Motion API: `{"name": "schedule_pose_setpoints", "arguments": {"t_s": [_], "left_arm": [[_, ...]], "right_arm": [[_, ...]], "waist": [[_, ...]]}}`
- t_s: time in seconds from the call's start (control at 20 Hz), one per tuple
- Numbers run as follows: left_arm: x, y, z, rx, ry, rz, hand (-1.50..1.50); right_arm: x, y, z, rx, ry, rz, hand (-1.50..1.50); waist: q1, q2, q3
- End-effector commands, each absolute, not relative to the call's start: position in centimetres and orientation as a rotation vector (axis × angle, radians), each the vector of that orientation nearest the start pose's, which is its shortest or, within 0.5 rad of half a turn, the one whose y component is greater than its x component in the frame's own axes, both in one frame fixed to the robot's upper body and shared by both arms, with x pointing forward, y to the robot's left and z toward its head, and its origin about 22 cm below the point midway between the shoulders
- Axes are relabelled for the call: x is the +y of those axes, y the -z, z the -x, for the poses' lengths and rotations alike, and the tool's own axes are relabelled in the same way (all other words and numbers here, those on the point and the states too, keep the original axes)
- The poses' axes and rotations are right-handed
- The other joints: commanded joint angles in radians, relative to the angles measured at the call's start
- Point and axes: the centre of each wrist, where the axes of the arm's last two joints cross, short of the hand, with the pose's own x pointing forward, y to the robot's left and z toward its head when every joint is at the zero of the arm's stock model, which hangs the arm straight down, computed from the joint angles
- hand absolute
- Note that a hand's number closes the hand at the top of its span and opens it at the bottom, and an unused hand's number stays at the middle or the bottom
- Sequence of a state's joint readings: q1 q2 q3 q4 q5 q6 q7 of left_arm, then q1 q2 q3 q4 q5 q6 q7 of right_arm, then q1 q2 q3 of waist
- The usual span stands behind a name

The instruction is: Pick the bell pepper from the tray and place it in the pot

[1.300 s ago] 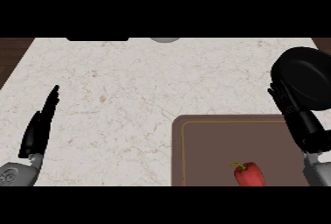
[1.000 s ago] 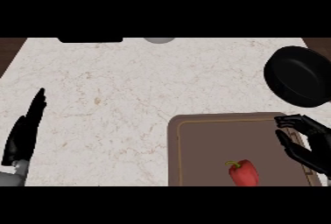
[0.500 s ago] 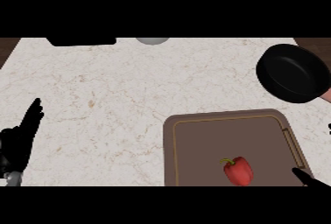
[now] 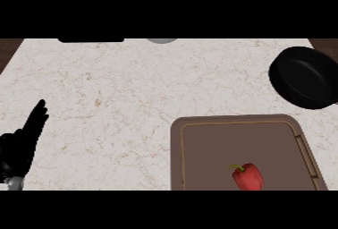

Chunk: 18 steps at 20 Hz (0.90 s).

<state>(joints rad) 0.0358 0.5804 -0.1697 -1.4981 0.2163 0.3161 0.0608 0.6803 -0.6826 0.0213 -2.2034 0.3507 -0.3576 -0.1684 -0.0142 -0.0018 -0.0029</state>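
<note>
Bell pepper [image 4: 248, 177], red with a curled green stem, lies on its side at the near end of the brown tray [image 4: 198, 152], right of the tray's middle, stem toward the far left. Nothing touches it.

Pot [image 4: 305, 77], black and round, sits at the far right of the marbled counter [image 4: 119, 98], just beyond the tray's far right corner and apart from it.

Left hand [image 4: 23, 145] shows at the near left edge, fingers straight and pointing away, holding nothing; resting. Right hand not in view, so its state cannot be told.

Handling, as judged: pepper likely light and hollow, skin smooth and somewhat slick, walls stiff but able to dent under a hard pinch. Stem looks too thin to hold by. Best purchase is probably across the widest part of the body, thumb opposite fingers, approached from above. Lying on a rounded side, it may roll on the flat tray if nudged before the fingers close.
</note>
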Motion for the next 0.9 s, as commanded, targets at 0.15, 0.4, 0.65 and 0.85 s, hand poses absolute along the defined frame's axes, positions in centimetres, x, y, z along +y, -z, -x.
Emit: {"name": "schedule_pose_setpoints", "arguments": {"t_s": [0.15, 0.4, 0.65, 0.85], "left_arm": [[32.5, -2.4, -24.2, -1.386, 0.157, -0.414, 0.00], [31.3, -1.7, -23.4, -1.395, 0.184, -0.408, 0.00], [31.4, -0.9, -23.3, -1.392, 0.184, -0.389, 0.00], [33.0, -2.2, -23.4, -1.396, 0.198, -0.422, 0.00]], "right_arm": [[-29.8, -13.4, -9.8, -1.369, -0.994, 0.880, -1.50], [-28.4, -15.1, -10.6, -1.098, -1.119, 0.850, -1.50], [-25.0, -14.4, -11.8, -0.984, -1.172, 0.796, -1.50], [-22.1, -13.8, -13.5, -0.944, -1.203, 0.760, -1.50]], "waist": [[0.031, 0.012, -0.002], [0.059, 0.014, -0.003], [0.060, 0.012, 0.000], [0.053, 0.007, 0.001]]}}
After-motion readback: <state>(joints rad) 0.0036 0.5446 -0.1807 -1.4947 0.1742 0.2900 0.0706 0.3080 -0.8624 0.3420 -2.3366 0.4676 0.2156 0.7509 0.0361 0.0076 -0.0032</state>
